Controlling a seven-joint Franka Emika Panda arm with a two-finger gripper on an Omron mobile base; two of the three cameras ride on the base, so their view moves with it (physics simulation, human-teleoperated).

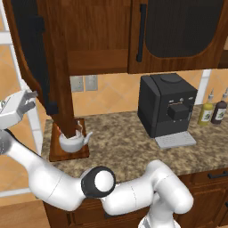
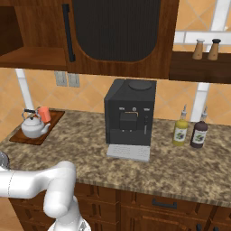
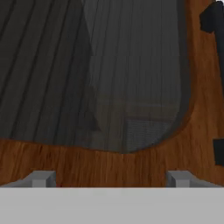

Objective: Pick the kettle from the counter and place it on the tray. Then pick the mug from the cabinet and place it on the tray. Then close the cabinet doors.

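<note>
Nearest the lens in the hand view, two grey fingertips [image 3: 43,178] set well apart, jaws released and grasping nothing, close before the dark-wood frame and black mesh panel of a cabinet door [image 3: 109,87], with its black bar handle at the right edge. Left base view: white gripper [image 1: 27,101] at far left, just beside the outer face of the open left cabinet door [image 1: 42,67], which swings out over the left end of the desk [image 1: 120,147]; whether touching it cannot be told. Silver-grey kettle [image 2: 32,127] seated on the reddish-brown tray [image 2: 53,122] at the left end of the desk, orange-red mug [image 2: 44,114] on the same tray just behind the kettle, near or touching it. Judged from this layout: both placements done, closing of the cabinet doors left. Right cabinet door [image 2: 115,31] apparently flush with the cabinet front; cabinet [image 2: 31,56] open on the left, bare wooden shelf exposed. Black coffee machine [image 2: 129,116] mid-desk with grey drip tray, well apart from the tray. Yellow-green bottle [image 2: 181,128] and dark bottle [image 2: 199,131] at right, each with a pale label too small to read; two shakers [image 2: 205,49] on a side shelf above them. No brand name or legible writing on machine, kettle or mug.
</note>
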